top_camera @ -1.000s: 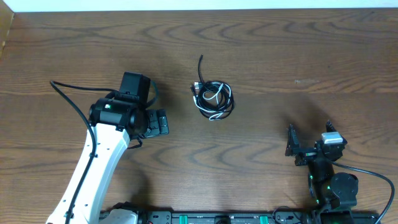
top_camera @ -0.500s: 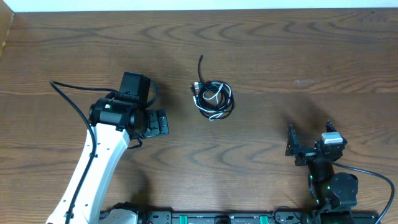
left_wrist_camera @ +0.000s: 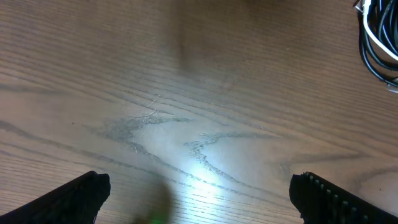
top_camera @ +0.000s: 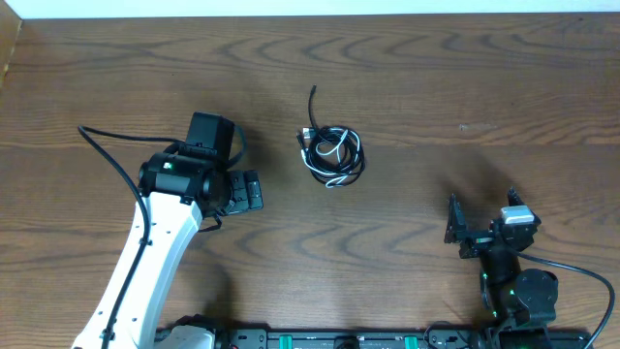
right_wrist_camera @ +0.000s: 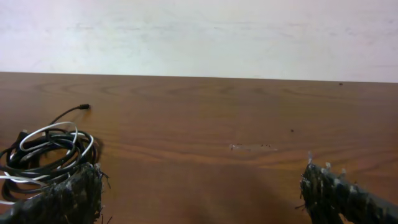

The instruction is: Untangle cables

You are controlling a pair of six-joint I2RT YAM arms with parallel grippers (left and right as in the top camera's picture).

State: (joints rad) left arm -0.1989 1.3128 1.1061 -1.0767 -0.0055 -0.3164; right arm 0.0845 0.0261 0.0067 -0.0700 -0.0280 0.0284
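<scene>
The cables (top_camera: 332, 155) lie in one small bunch of black and white loops near the table's middle, with one black end trailing toward the far edge. My left gripper (top_camera: 254, 190) hovers open a short way left of the bunch, nothing between its fingers. In the left wrist view the gripper (left_wrist_camera: 199, 196) stands over bare wood, and the cables (left_wrist_camera: 379, 43) show at the top right edge. My right gripper (top_camera: 481, 208) rests open near the front right, well away from the bunch. From the right wrist, the gripper (right_wrist_camera: 202, 186) is empty and the cables (right_wrist_camera: 46, 152) sit at the far left.
The brown wooden table (top_camera: 436, 97) ends at a white wall along its far edge. The left arm's own thick black wire (top_camera: 111, 155) loops out over the table at the left. A faint pale scuff (right_wrist_camera: 252, 147) marks the wood.
</scene>
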